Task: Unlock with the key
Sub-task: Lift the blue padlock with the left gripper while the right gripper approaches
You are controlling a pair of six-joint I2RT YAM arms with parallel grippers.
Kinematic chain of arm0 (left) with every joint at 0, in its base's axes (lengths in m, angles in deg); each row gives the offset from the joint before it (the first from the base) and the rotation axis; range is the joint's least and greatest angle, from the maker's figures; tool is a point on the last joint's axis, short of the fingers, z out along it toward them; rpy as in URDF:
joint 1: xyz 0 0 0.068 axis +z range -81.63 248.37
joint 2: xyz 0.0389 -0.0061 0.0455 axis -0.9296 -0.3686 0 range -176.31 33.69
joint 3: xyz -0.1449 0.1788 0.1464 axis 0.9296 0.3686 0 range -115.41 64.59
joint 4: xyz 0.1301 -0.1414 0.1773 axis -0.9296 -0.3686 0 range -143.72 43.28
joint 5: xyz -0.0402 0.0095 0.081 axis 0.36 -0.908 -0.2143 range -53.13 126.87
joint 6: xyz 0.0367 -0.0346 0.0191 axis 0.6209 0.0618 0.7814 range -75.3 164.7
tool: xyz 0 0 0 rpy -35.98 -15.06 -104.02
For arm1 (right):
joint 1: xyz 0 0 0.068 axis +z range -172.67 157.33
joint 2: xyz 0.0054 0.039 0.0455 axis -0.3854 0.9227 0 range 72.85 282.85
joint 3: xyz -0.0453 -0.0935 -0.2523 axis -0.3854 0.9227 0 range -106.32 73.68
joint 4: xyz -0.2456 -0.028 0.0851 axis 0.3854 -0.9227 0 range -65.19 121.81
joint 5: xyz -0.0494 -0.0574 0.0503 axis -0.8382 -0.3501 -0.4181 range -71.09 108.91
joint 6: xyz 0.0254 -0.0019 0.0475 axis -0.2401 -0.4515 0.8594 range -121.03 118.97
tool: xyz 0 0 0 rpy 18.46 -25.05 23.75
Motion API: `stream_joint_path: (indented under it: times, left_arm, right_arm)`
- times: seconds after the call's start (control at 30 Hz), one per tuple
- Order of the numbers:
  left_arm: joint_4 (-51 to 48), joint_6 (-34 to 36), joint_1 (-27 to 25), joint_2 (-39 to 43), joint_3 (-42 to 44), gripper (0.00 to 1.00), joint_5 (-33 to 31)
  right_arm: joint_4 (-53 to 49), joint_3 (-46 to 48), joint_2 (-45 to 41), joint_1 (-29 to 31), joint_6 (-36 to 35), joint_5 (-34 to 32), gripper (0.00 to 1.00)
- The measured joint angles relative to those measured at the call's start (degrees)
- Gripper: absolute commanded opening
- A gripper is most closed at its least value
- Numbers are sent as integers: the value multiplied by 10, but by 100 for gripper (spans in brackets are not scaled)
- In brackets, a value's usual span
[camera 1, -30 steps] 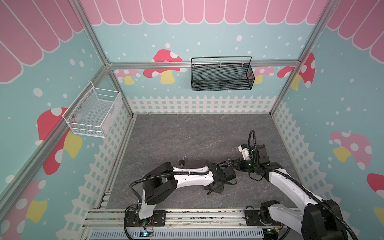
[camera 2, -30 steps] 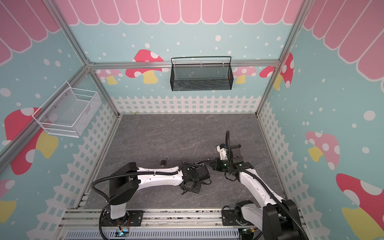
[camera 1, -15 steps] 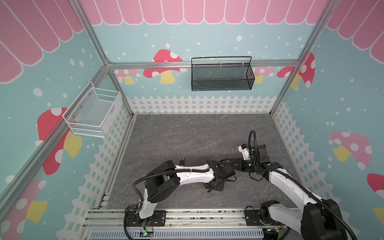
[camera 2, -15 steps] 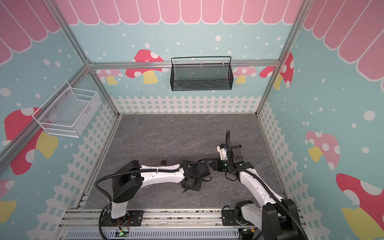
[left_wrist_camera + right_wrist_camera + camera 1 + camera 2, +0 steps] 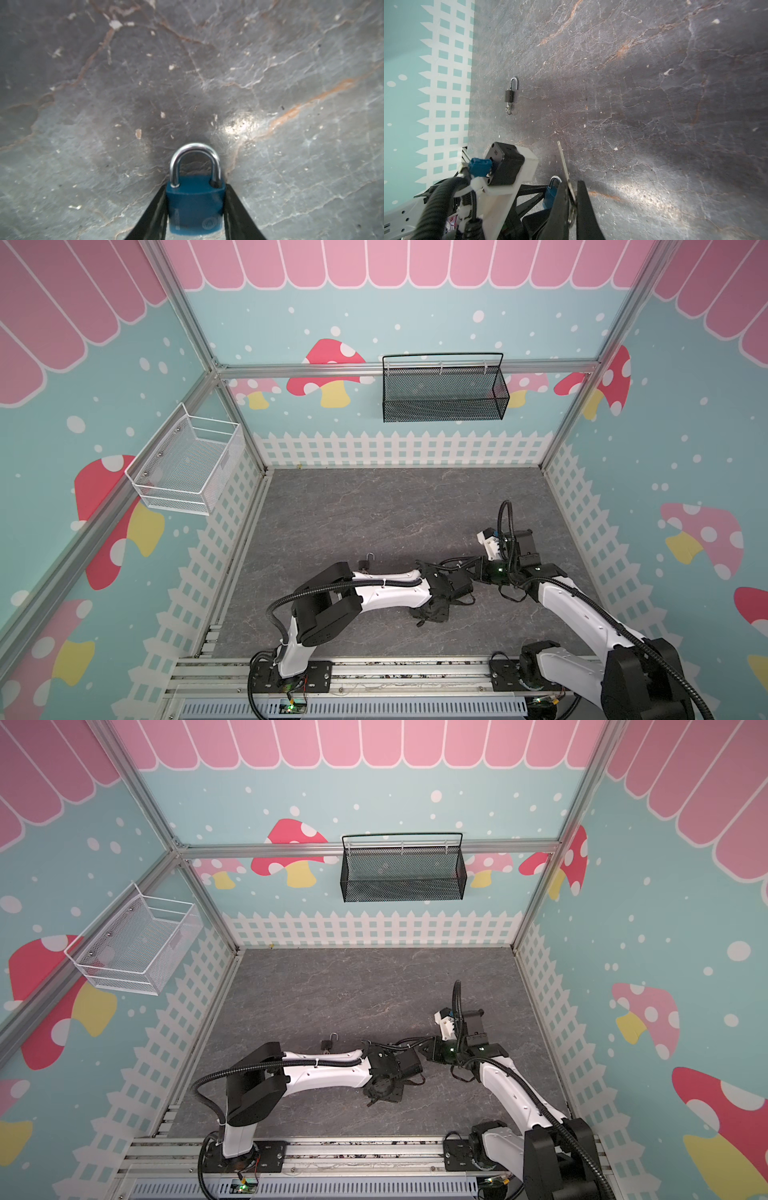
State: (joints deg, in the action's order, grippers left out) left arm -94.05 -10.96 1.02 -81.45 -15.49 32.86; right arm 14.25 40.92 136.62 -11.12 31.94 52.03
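Work sits in both top views well right of the open black padlock point(image 5: 367, 562). Left wrist view: left gripper point(image 5: 195, 187) clamps the blue padlock point(image 5: 195, 207) by its flanks, shackle shut. Right wrist view: right gripper point(image 5: 571, 185) pinches the key point(image 5: 563, 162), far from the black padlock; square blade to keyway before pushing.

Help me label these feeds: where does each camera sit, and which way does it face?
Top views: overhead, looking down; left arm, right arm visible.
Left wrist: on left arm, faces floor; left tool grips blue padlock.
Right wrist: on right arm, looks along floor; right tool holds key.
Both wrist views share blue padlock.
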Motion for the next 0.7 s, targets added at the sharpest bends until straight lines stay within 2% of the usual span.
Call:
stream_joint_path:
  times: [0.23,0.37,0.53,0.7]
  left_arm:
    - [19,-8,8,12,14,18,-1]
    - [33,-14,31,44,47,10,-2]
    - [38,-31,82,142,80,0,-10]
    - [56,-67,151,248,115,0,-24]
  right_arm:
    - [-17,-4,-5,0,0,-3,0]
    - [-39,-24,-4,0,-4,-12,0]
    - [-60,-52,-4,7,-6,-30,0]
    - [-74,-65,-4,52,12,-62,0]
